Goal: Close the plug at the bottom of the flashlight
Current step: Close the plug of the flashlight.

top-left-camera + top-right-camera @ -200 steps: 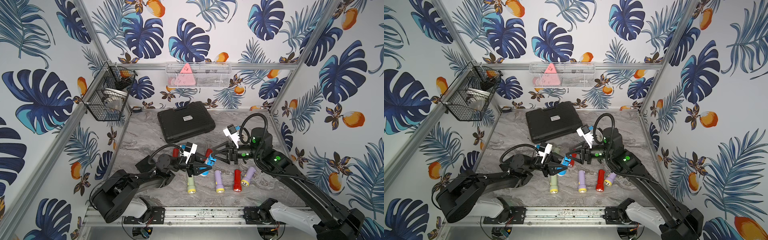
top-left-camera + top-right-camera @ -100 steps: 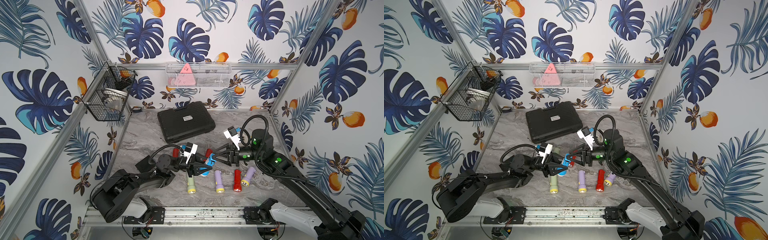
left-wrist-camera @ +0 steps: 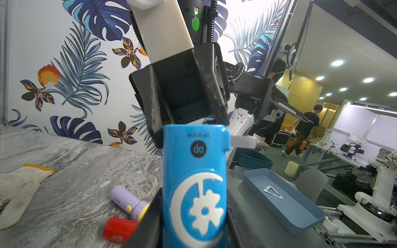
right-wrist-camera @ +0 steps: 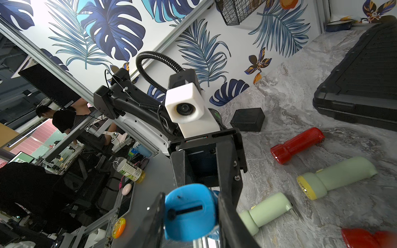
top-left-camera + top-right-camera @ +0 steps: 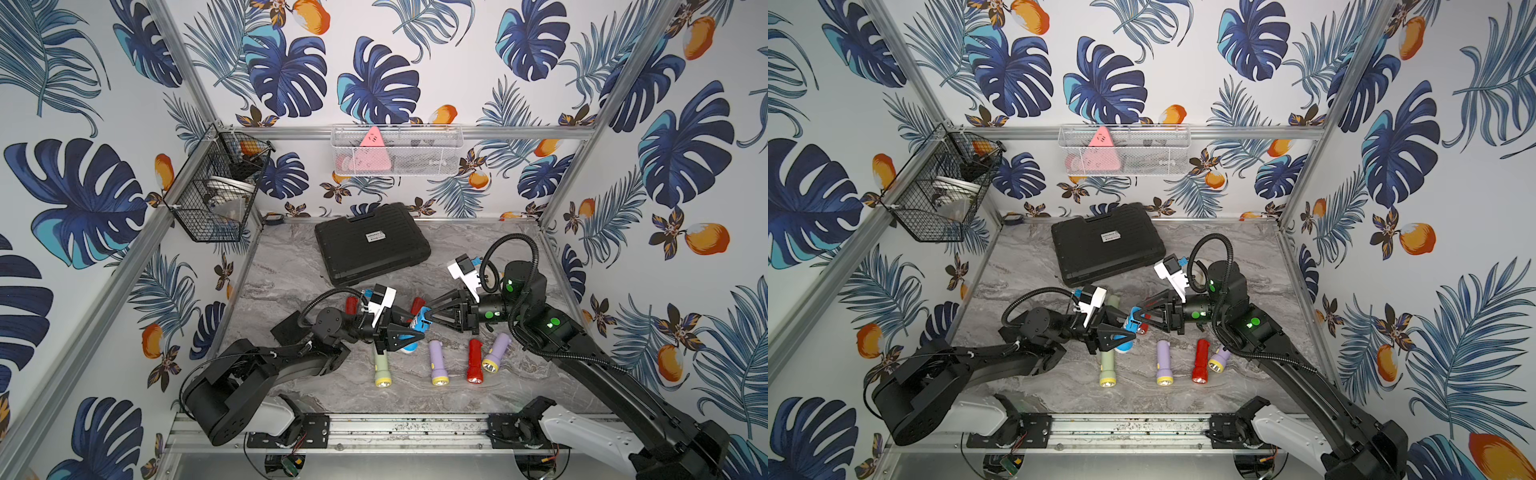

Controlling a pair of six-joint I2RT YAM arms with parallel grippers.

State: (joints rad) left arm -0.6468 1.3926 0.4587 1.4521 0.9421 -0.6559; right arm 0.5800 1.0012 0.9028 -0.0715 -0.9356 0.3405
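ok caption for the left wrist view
Blue flashlight in the left jaws, right jaws straddling its far end, white plug sticking out.

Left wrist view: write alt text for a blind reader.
A blue plastic flashlight with a white moon emblem fills the foreground; the right gripper's black jaws flank its far end, where a white plug tab sticks out. A lilac flashlight lies on the marble table.
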